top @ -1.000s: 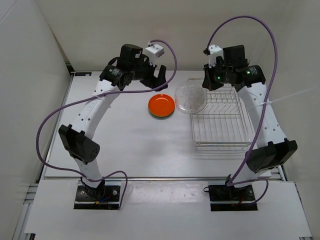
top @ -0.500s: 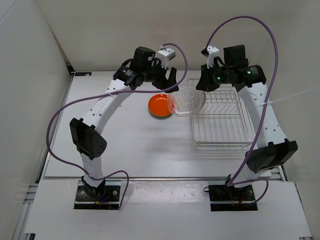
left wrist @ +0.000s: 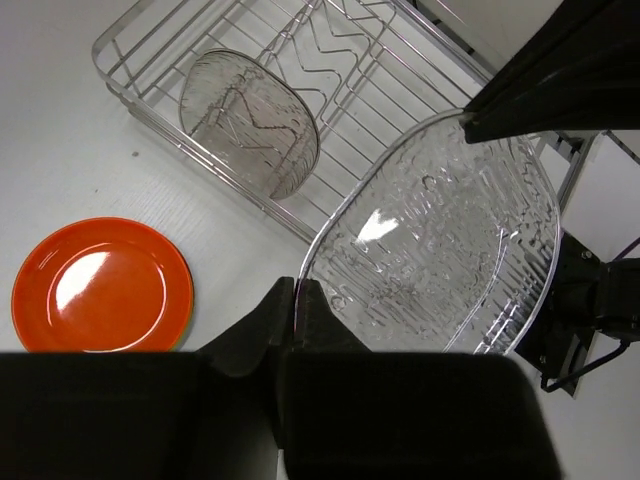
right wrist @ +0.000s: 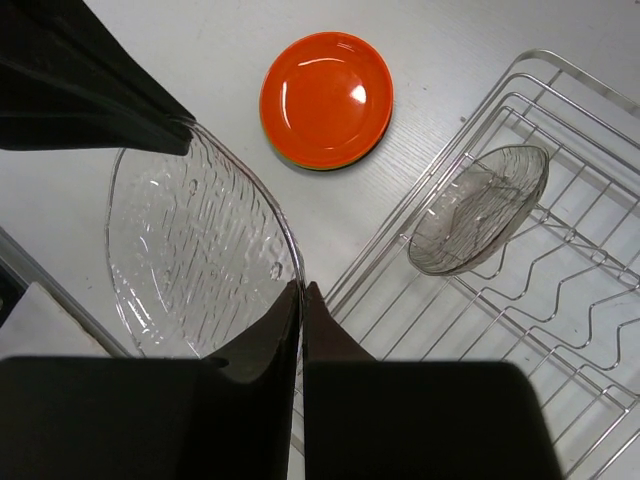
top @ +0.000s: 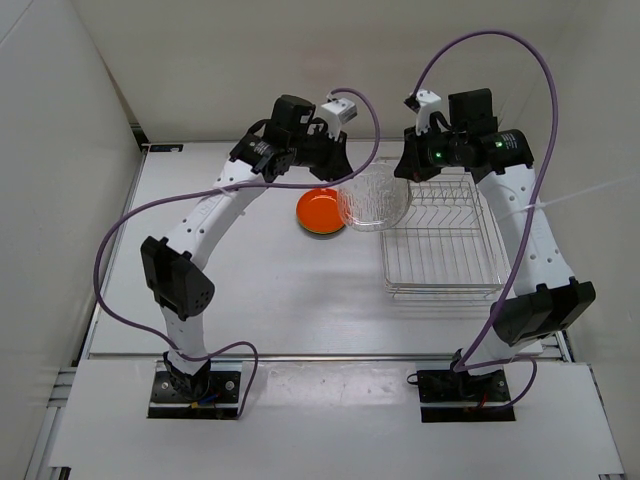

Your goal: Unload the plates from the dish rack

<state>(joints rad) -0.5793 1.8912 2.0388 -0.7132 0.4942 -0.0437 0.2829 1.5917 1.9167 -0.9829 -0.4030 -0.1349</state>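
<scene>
White table (top: 250, 290), orange plate (top: 322, 211) beside dish rack (top: 445, 262), tinted plate (left wrist: 248, 120) inside

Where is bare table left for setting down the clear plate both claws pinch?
Bare table runs wide in front of the orange plate and left of the dish rack. Crowded: the gap between orange plate and rack, under the clear plate held by left claw and right claw.

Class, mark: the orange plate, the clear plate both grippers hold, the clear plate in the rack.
orange plate (top: 323, 211), top external view, its centre.
held clear plate (left wrist: 440, 250), left wrist view, ribbed middle.
racked clear plate (right wrist: 480, 210), right wrist view, its middle.
</scene>
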